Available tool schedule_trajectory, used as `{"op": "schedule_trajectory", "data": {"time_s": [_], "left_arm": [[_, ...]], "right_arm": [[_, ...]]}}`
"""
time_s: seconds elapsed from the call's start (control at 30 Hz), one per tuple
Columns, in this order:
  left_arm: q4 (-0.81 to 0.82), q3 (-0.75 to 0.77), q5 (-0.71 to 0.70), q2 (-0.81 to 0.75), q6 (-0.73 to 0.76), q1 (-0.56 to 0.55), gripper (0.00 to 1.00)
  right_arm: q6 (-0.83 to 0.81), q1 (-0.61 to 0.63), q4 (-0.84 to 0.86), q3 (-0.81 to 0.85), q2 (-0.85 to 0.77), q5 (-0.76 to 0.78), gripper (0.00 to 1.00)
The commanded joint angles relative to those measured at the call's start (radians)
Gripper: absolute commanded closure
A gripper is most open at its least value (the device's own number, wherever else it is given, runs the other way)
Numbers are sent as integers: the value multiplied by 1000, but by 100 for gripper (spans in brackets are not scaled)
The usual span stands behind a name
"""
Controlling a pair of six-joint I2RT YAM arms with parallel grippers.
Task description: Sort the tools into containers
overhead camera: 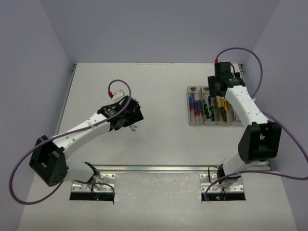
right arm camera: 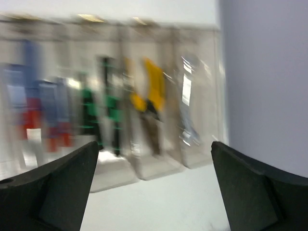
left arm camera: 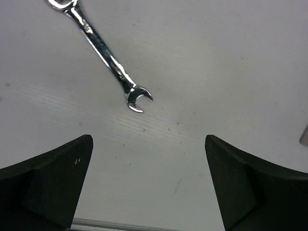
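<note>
Wrench [left arm camera: 103,53] on table [left arm camera: 231,72], upper left of left wrist view, ahead of left gripper [left arm camera: 148,144]; axis diagonal, open end toward fingers [left arm camera: 48,183]. Left fingers spread, empty. Right gripper [right arm camera: 154,149] spread, over at bins [overhead camera: 194,89].

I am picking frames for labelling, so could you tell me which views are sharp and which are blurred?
Right wrist: heavy blur smears the clear plastic bins. Left wrist: sharp, with glare on the silver open-end wrench. Top external: sharp, evenly lit.
</note>
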Motion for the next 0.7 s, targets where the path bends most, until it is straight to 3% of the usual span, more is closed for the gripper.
{"op": "schedule_trajectory", "data": {"time_s": [0.0, 0.17, 0.37, 0.67], "left_arm": [[-151, 186, -89, 237, -189, 148, 0], [-176, 304, -69, 485, -225, 257, 4], [-196, 382, -37, 652, -260, 286, 14], [-81, 194, 76, 589, -272, 285, 32]], "right_arm": [[257, 128, 142, -173, -180, -227, 1], [305, 127, 228, -298, -273, -504, 1], [279, 128, 213, -328, -359, -562, 1], [261, 128, 252, -365, -407, -600, 1]]}}
